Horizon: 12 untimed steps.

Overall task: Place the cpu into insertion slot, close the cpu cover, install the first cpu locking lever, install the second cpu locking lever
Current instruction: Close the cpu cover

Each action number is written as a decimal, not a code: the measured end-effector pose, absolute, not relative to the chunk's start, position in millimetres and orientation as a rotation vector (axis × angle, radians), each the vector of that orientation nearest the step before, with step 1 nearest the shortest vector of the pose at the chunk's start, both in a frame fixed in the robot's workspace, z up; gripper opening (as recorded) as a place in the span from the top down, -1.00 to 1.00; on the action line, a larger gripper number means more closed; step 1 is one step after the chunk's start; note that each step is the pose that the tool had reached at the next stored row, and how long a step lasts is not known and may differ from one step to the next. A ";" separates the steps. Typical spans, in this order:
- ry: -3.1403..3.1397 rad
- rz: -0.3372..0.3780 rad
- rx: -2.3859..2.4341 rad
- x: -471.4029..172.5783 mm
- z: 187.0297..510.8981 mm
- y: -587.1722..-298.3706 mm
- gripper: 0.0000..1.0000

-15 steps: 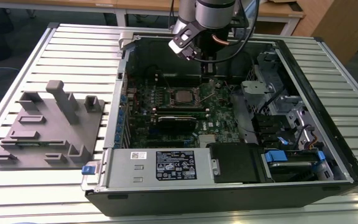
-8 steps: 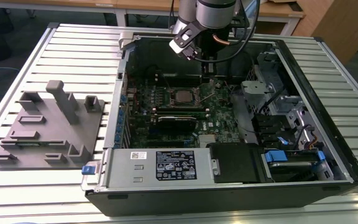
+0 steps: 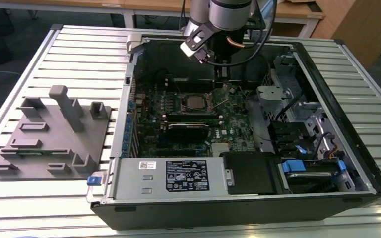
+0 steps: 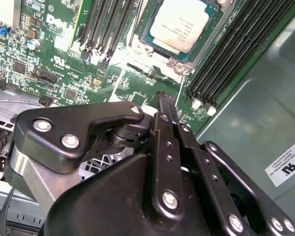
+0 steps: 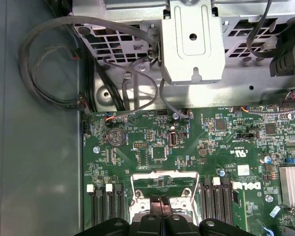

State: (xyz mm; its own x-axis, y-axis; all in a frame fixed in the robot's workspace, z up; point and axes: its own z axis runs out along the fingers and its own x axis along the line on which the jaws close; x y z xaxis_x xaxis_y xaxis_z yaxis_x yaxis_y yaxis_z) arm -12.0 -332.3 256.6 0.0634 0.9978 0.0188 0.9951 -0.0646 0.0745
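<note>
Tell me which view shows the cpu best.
The second wrist view: the cpu lies close up, its grey-silver top clear. In the exterior view it is a small dark square. In the first wrist view the gripper stands before that spot.

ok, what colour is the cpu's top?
The cpu top is pale silver-grey; clearest in the second wrist view.

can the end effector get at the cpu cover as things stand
Probably yes. In the first wrist view the end effector sits right by the cpu cover, which looks raised, and nothing stands between them.
</note>
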 end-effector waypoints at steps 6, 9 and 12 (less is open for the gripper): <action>2.131 0.069 2.272 -10.6 256.5 -332.3 0.79; 2.131 0.069 2.272 -10.7 256.5 -332.3 0.79; 2.131 0.069 2.273 -10.6 256.5 -332.3 0.79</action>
State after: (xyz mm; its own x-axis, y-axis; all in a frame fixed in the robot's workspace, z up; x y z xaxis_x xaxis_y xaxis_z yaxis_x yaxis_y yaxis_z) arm -10.6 -332.3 256.5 0.0639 0.9978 0.0148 0.9967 -0.0645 0.0487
